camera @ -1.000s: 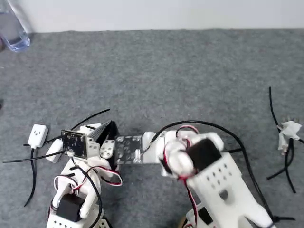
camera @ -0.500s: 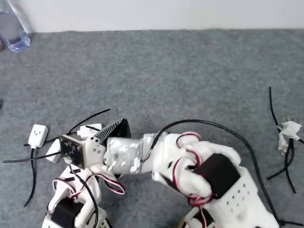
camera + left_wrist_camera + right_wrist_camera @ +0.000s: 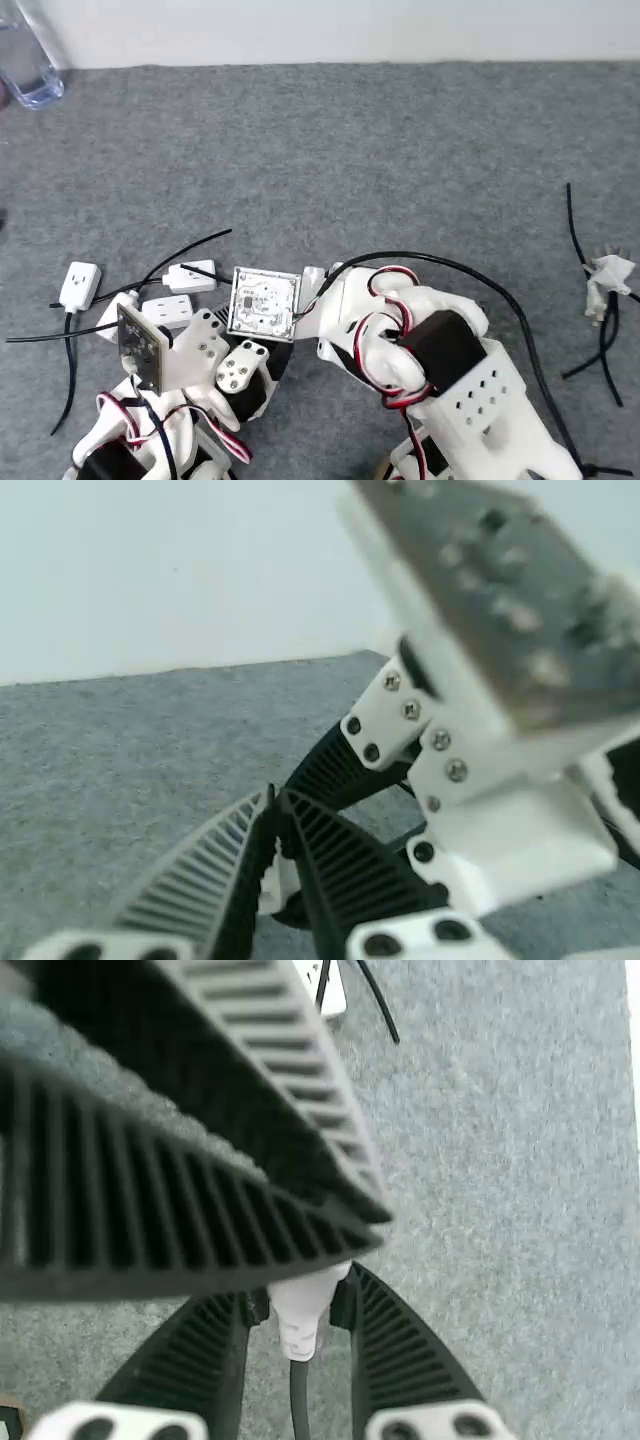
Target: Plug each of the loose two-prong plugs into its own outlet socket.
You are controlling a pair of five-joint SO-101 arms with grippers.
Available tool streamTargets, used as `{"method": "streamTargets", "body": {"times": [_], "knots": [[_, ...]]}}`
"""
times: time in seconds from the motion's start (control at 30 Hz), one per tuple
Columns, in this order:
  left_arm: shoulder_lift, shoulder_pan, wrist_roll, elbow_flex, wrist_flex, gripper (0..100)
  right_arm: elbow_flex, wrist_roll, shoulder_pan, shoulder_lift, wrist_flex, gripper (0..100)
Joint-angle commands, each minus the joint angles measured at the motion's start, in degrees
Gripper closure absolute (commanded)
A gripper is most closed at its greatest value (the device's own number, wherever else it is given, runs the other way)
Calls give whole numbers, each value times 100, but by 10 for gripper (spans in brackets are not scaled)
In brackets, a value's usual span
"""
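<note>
Plug (image 3: pixel 298 1322), white with a black cord trailing from its back, is sitting clamped between the ribbed fingers of the right gripper (image 3: pixel 300 1295). Its front end and prongs are lying hidden under the left arm's black finger (image 3: pixel 200 1160), which is crossing just in front of it. The left gripper (image 3: pixel 276 802) is showing its tips pressed together, with a sliver of something white in the gap behind them that I cannot identify. In the high view both wrists are crowding together at the near edge of the grey mat (image 3: pixel 400 150). The left arm's camera board (image 3: pixel 263 303) is hanging just beside the nearest outlet socket (image 3: pixel 166 311), with a second socket (image 3: pixel 190 277) close behind it and a third socket (image 3: pixel 78 286) farther off. The other loose plugs (image 3: pixel 607 278) are lying well apart on the opposite side among black cords. The step in hand is probably bringing the held plug to one of the near sockets. Doing it well likely means getting the left finger out of the plug's line first. That arm could then be bracing the socket block, which looks free to slide on the mat when pushed. The prongs should be squaring up with the slots before any push, and the push should be running straight along the plug's length, with the cord lying slack so it is not twisting the plug in the grip.
</note>
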Motion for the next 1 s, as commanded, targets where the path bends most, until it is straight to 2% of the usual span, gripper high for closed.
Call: {"method": "streamTargets", "body": {"times": [0.0,0.97], "knots": [[-70,79,35,-189,9,988,-580,-105,-171,-101,163,990],[-70,53,35,-22,62,988,-1670,-229,-338,-110,892,990]]}}
